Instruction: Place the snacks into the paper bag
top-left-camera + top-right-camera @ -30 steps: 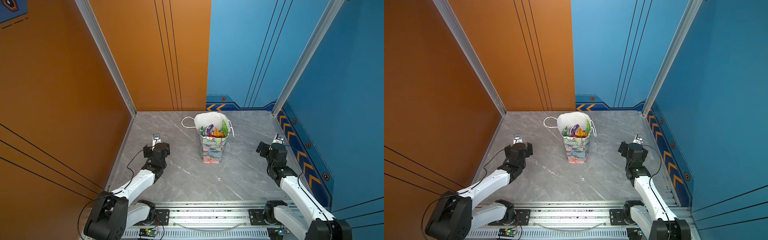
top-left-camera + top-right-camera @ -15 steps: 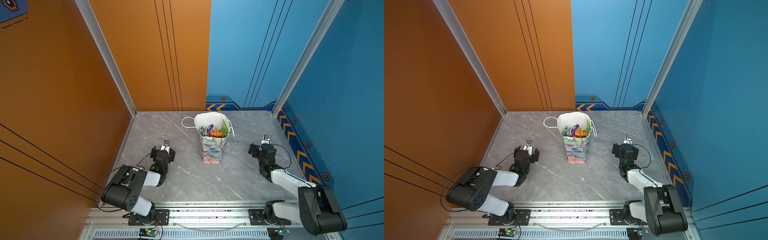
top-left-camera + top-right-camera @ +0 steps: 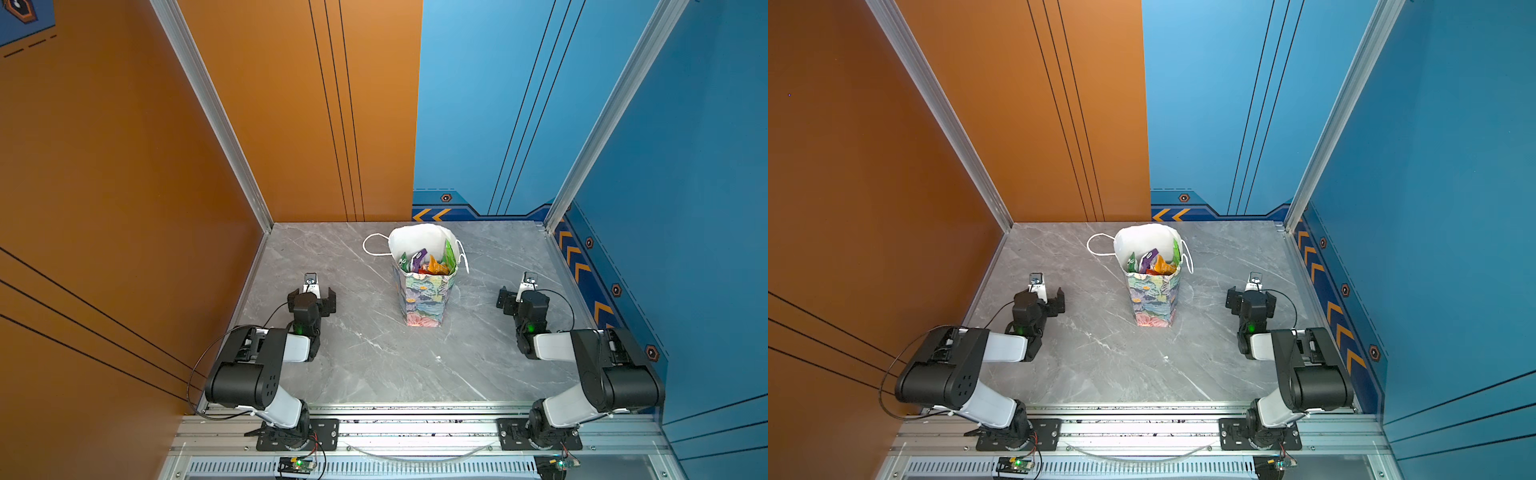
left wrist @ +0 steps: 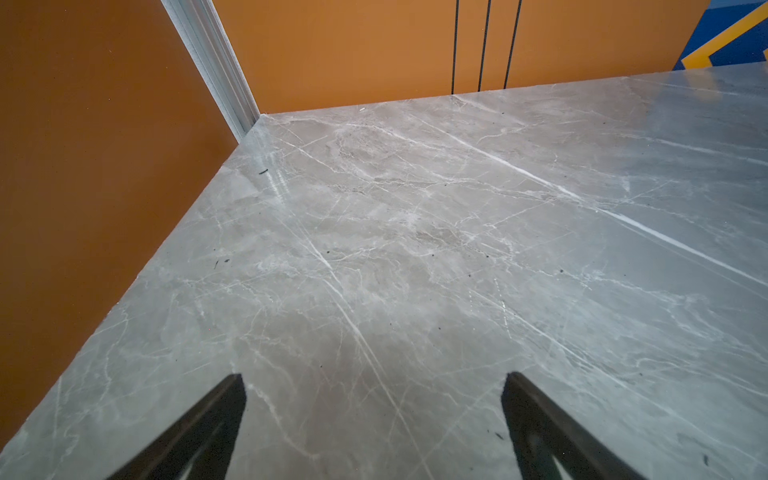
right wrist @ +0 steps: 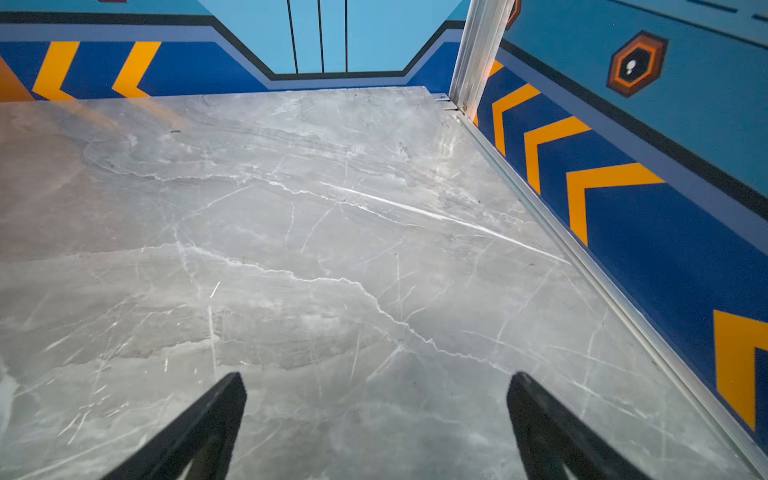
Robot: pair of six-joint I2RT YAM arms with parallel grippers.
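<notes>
Orange wall (image 3: 124,208) bounds the counter (image 3: 374,357) on the left; just inside it the left end effector (image 3: 311,294) rests low, jaws apart, holding nothing; mid-counter stands the paper bag (image 3: 424,299), upright, the snacks (image 3: 430,264) poking from its mouth, none seen outside it; the packets look light, crinkly and slippery, best pinched at a sealed edge; the thin bag would likely tip if nudged; the right end effector (image 3: 1252,300) sits near the blue wall (image 3: 685,208), jaws likewise apart and unladen; broad open room lies either side of the bag.
</notes>
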